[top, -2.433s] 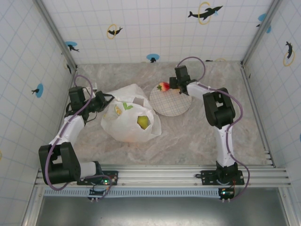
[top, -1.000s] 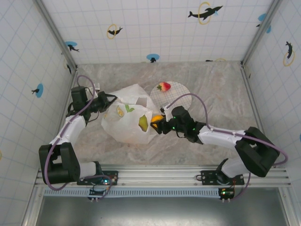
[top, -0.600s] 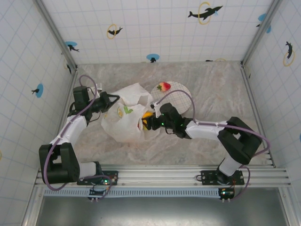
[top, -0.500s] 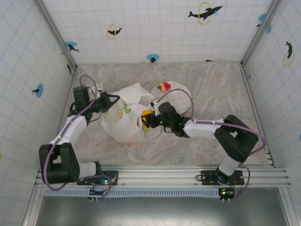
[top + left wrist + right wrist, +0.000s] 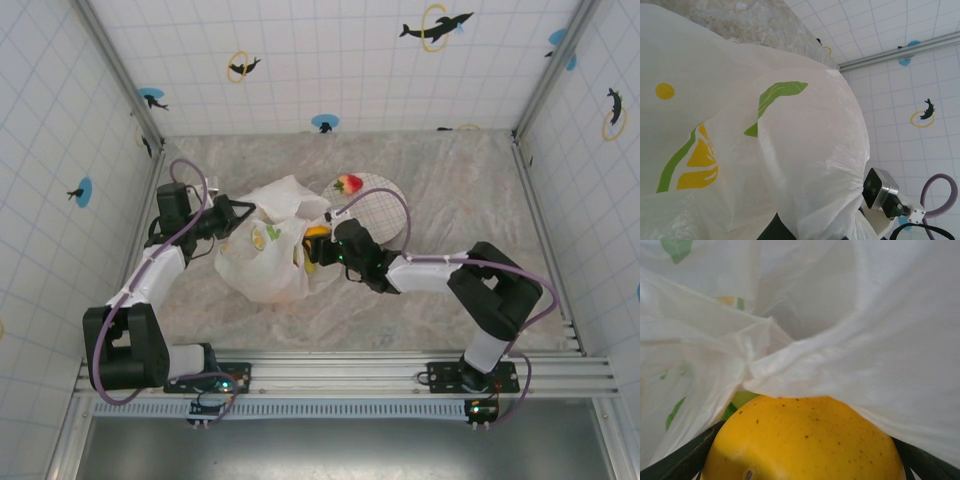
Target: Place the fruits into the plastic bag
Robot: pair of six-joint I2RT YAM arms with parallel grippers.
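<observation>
The white plastic bag, printed with lemon slices, lies left of centre with its mouth facing right. My left gripper is shut on the bag's upper left edge; in the left wrist view the bag drapes over the fingers and hides them. My right gripper holds an orange at the bag's mouth. Close up, the speckled orange sits between the dark fingers, under a fold of the bag. A green fruit peeks out inside. A red strawberry lies on the plate.
The round checked plate sits just right of the bag, behind the right arm's forearm. The right arm's wrist camera shows past the bag's edge in the left wrist view. Tiled walls enclose the marble table.
The right arm has swung from the plate down and left, carrying the orange into the bag's mouth. The left gripper has shifted slightly right, and the bag has bunched up.
</observation>
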